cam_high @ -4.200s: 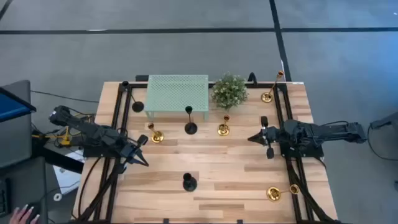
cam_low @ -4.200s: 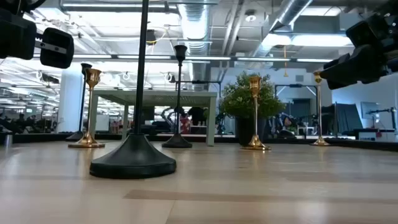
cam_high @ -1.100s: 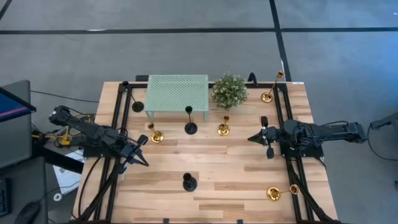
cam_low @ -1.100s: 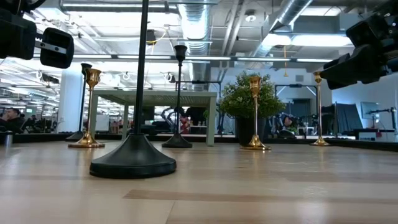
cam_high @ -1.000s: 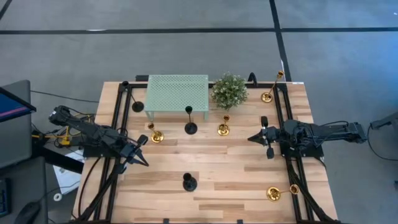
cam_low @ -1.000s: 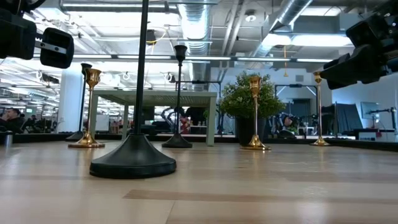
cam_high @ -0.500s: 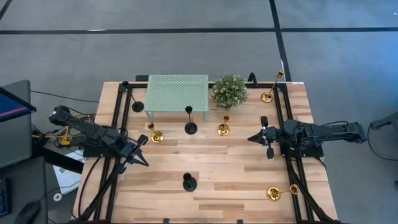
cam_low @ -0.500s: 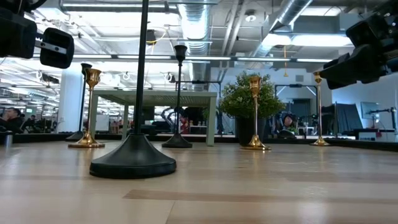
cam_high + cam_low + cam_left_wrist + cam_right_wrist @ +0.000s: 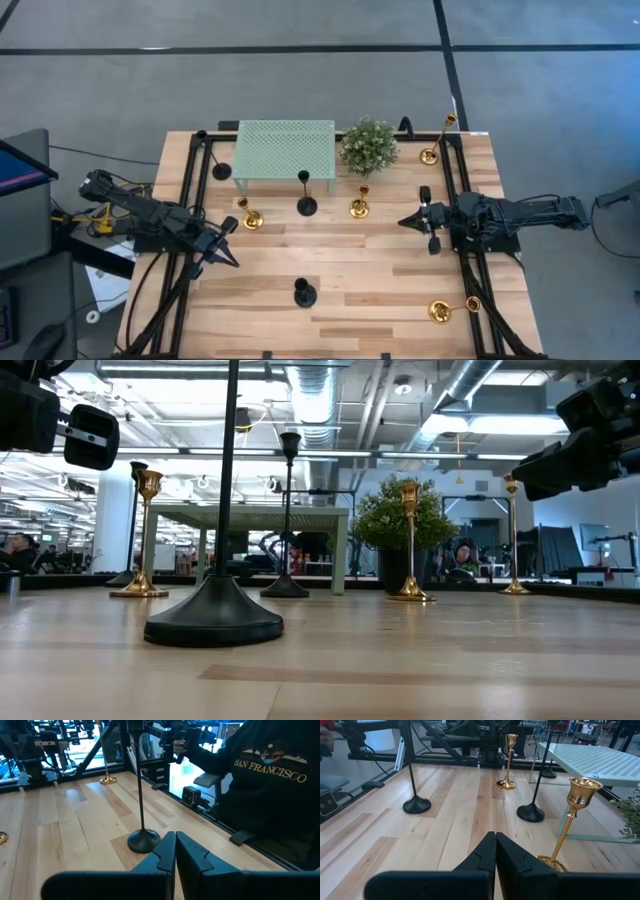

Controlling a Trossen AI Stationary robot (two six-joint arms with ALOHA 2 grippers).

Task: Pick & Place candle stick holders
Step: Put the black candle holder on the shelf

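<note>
Seven candle stick holders are spread over the table [image 9: 350,275] rather than grouped — presumably laid out as separate targets for picking. A black holder [image 9: 304,293] stands alone near the front edge, another black holder [image 9: 306,205] stands just in front of the mint-green mesh-top table [image 9: 286,149], and a third black one [image 9: 221,171] is set at that little table's left end. Gold holders are seen left of centre [image 9: 251,218], in front of the potted plant [image 9: 359,208], at the far right corner [image 9: 430,155], and at the front right [image 9: 440,311]; this last appears tipped outward, though that cannot be settled from above. The potted plant [image 9: 369,145] sits beside the mesh-top table, and both are judged to be scenery, not things to be moved.

The left gripper [image 9: 229,260] is held above the table's left side with its jaws pressed together and nothing between them. The right gripper [image 9: 404,222] is poised on the right side, jaws likewise closed and empty. Both are aimed inward, so no holder is judged to have been taken up yet.

In the left wrist view a person in a dark sweatshirt [image 9: 272,790] is seen beyond the table edge — the words "SAN FRANCISCO" can be read across the chest. No other writing is legible.
</note>
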